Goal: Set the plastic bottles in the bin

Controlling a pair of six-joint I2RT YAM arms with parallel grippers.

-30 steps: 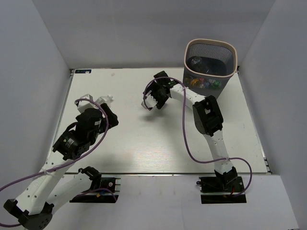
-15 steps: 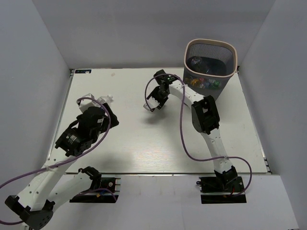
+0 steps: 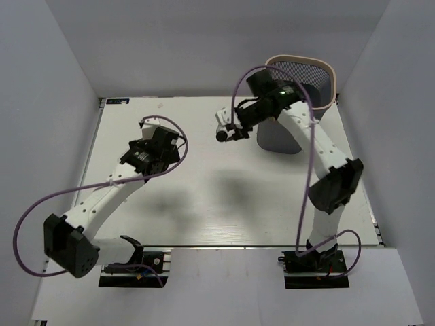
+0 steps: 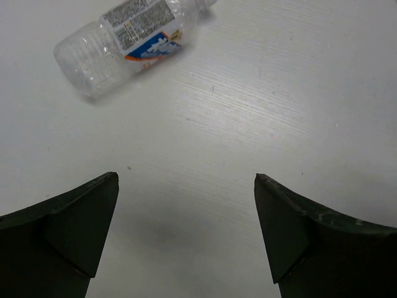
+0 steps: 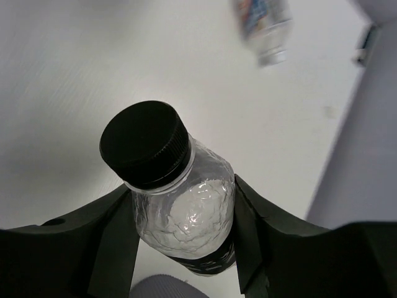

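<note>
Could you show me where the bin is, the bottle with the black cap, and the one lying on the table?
bin (image 3: 316, 72), top view, inner mesh wall.
black-capped bottle (image 5: 186, 214), right wrist view, clear shoulder.
lying bottle (image 4: 136, 34), left wrist view, label.

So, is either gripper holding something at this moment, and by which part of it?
The right gripper holds the black-capped bottle by its clear body, just below the cap. The left gripper is open and holds nothing.
</note>
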